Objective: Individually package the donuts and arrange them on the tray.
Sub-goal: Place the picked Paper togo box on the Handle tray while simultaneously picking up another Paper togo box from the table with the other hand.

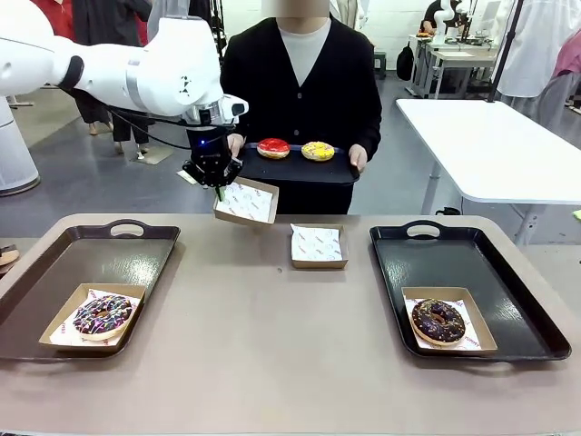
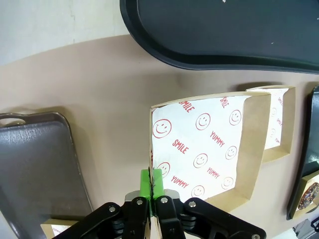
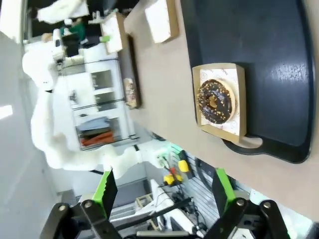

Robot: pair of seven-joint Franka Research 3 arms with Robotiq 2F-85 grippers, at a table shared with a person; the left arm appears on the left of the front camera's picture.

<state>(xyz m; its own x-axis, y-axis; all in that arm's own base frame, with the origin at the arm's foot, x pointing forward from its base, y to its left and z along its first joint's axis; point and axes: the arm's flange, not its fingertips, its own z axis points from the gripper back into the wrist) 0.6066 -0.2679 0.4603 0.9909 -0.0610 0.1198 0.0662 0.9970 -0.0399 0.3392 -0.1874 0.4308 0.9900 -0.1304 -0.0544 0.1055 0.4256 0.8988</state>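
My left gripper (image 1: 217,182) (image 2: 153,177) is shut on the rim of an empty cardboard box (image 1: 246,203) (image 2: 205,149) lined with smiley-print paper, holding it tilted above the table's far side. Just behind it a person holds a black tray (image 1: 300,169) (image 2: 224,35) bearing the red-glazed donut (image 1: 273,148) and the yellow-glazed donut (image 1: 318,151). The sprinkled donut (image 1: 102,316) sits boxed on the left tray (image 1: 91,250). The dark chocolate donut (image 1: 438,321) (image 3: 215,101) sits boxed on the right tray (image 1: 508,272) (image 3: 279,64). My right gripper (image 3: 163,191) hangs open well above that tray, holding nothing.
A second empty lined box (image 1: 317,245) (image 2: 277,124) (image 3: 162,19) rests on the brown table between the two trays. The table's near middle (image 1: 272,354) is bare. A white table (image 1: 490,136) stands behind at the right.
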